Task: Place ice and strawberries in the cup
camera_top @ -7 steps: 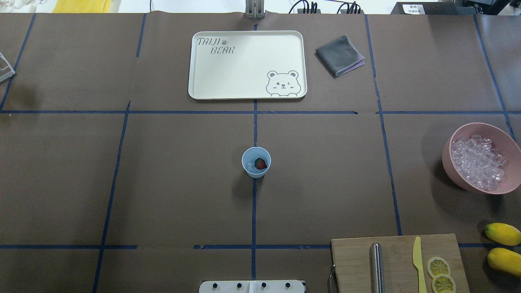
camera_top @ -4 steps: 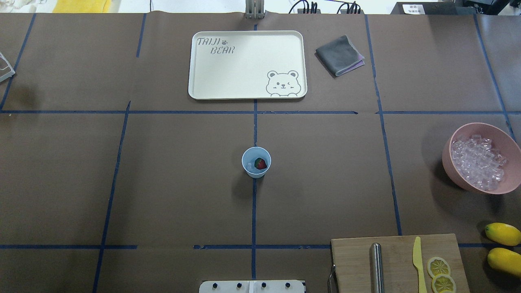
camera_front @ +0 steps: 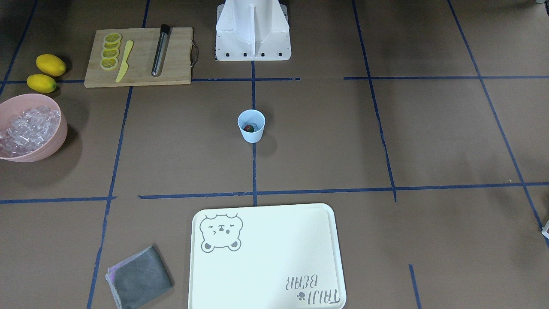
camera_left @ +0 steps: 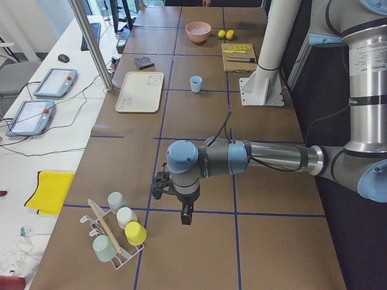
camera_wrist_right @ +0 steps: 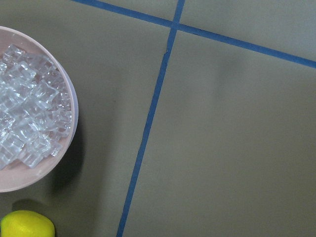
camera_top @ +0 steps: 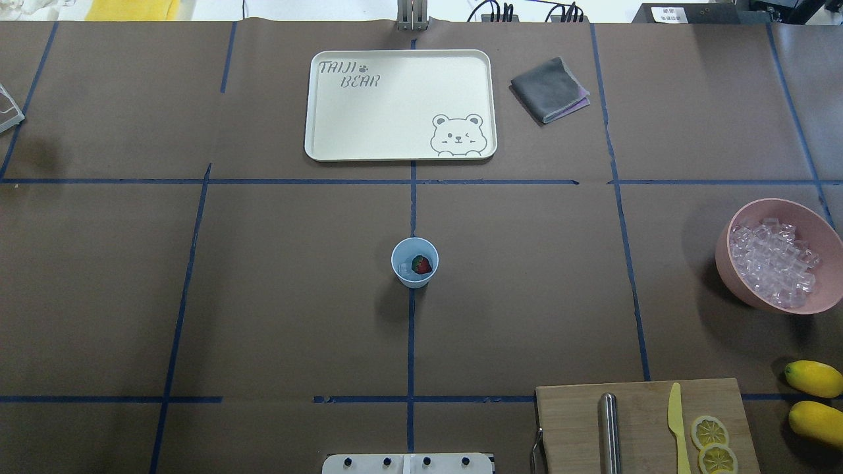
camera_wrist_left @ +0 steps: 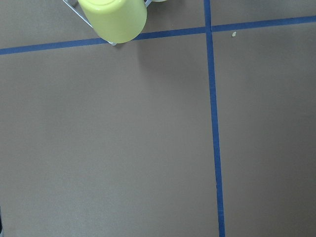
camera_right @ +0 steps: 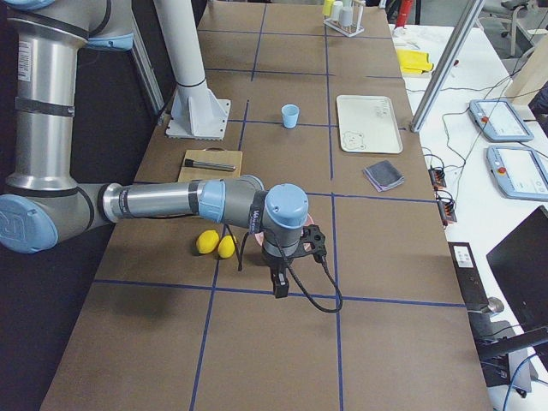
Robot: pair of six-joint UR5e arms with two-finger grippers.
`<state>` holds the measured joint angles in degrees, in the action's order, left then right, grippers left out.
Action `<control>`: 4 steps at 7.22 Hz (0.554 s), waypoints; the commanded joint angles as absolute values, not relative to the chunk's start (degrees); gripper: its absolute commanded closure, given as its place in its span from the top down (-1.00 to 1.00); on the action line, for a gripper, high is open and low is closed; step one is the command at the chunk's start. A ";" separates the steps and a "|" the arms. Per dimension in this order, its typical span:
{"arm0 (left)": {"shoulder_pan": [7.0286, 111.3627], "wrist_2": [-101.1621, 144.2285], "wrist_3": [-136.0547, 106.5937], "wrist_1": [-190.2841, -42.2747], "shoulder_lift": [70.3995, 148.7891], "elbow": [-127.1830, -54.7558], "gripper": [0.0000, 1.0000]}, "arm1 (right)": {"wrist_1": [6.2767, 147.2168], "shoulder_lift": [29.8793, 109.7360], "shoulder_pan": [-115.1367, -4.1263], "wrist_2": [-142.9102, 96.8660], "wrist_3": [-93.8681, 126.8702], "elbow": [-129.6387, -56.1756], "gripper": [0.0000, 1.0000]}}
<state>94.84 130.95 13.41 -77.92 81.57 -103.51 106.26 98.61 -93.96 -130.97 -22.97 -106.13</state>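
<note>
The pale blue cup [camera_top: 415, 276] stands upright at the table's centre, on a blue tape line. A small red strawberry [camera_top: 421, 265] lies inside it, with a clear ice chunk [camera_top: 404, 268] beside it. The cup also shows in the front view [camera_front: 251, 133]. More ice [camera_top: 774, 263] fills a pink bowl [camera_top: 730, 276] at the right edge. My left gripper [camera_left: 186, 215] hangs far out at the left end by a cup rack. My right gripper [camera_right: 280, 287] hangs far out at the right end, past the bowl. Both show only in side views; the left one is open, but I cannot tell if the right one is open or shut.
A white bear tray [camera_top: 316, 105] and a folded grey cloth [camera_top: 548, 89] lie at the far side. A cutting board [camera_top: 579, 421] holds a metal rod, a yellow knife and lemon slices. Two lemons [camera_top: 813, 378] lie by it. A yellow cup [camera_wrist_left: 113, 19] sits on a rack.
</note>
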 commanded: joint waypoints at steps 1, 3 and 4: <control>94.83 131.04 13.54 -77.61 81.30 -104.67 1.00 | 106.35 98.70 -93.96 -131.39 -23.03 -106.00 1.00; 94.75 130.78 13.54 -77.61 81.04 -104.41 1.00 | 106.26 99.05 -93.96 -131.57 -23.11 -106.00 1.00; 94.75 130.87 13.54 -77.61 81.04 -104.33 1.00 | 106.26 99.05 -93.96 -131.66 -23.20 -106.26 1.00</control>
<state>94.78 130.83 13.53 -77.62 81.11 -104.39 106.27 99.00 -93.96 -131.58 -23.10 -106.12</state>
